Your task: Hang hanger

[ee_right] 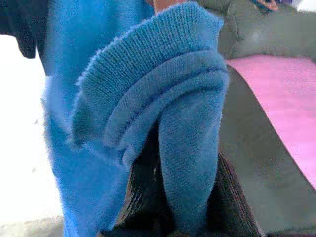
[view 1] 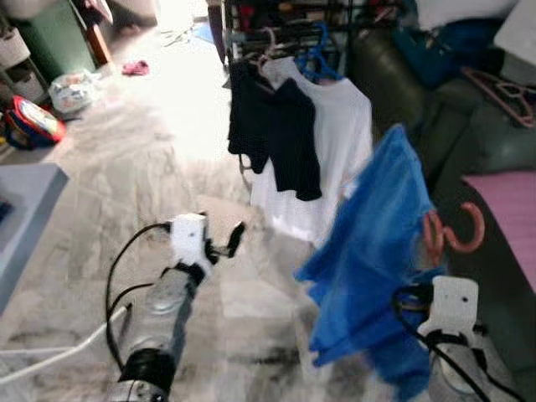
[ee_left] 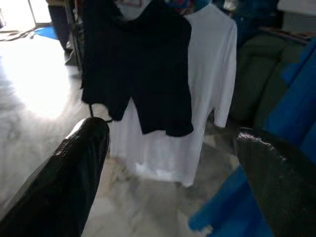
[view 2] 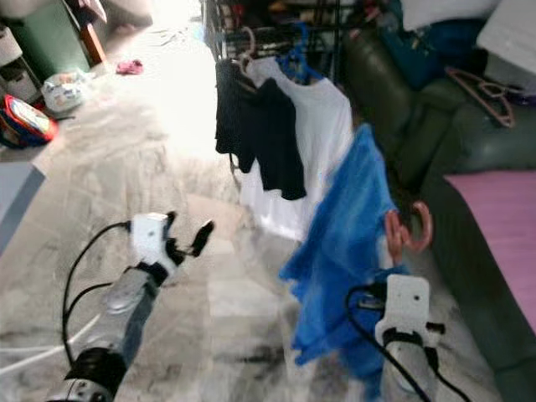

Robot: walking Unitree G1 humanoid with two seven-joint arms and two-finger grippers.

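Observation:
A blue knit shirt (view 1: 373,251) hangs on a salmon-pink hanger whose hook (view 1: 459,230) sticks up beside it. My right gripper (ee_right: 180,202) is shut on the shirt's folded collar, low at the right, in front of the sofa. Its dark fingers (ee_right: 140,197) are mostly wrapped in the fabric. The clothes rack (view 1: 285,29) stands farther ahead, carrying a black shirt (view 1: 276,126), a white shirt (view 1: 339,142) and a blue hanger (view 1: 318,59). My left gripper (view 1: 230,239) is raised over the floor, open and holding nothing, pointing at the rack.
A dark green sofa (view 1: 465,134) runs along the right, with a pink cushion (view 1: 507,209) and a loose pink hanger (view 1: 502,92) on it. A grey table corner (view 1: 29,197) and bags (view 1: 38,121) sit at the left. Marble floor lies between me and the rack.

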